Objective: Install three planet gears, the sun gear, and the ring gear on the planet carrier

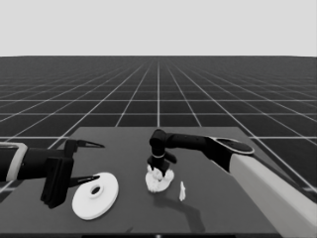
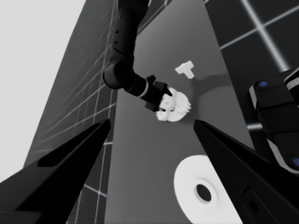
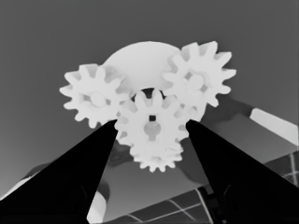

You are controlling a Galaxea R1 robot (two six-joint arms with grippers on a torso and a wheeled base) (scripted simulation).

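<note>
Across the dark, matte table a grid-lined floor runs back to a level horizon under a pale blank band.

Near the table's middle sits the smaller round part, a white flat disc, with small white toothed gears on it. The right gripper hangs directly over this cluster, its black arm reaching in from the right. Just to the right of the cluster, apart from it, a thin white piece lies on the table. Toward the table's left end lies the larger round part, a wide white flat disc with a raised hub and centre hole. The left gripper waits over that end, one finger above the disc's edge, its fingers spread apart and holding nothing.

The right wrist view alone shows the gears singly: one gear sits between the right gripper's fingers, which touch its sides, with further gears meshed on either side and one below, over the smaller round part.

The left wrist view shows the thin white piece as T-shaped, the cluster under the right gripper, and the larger round part near the left gripper's fingers.
</note>
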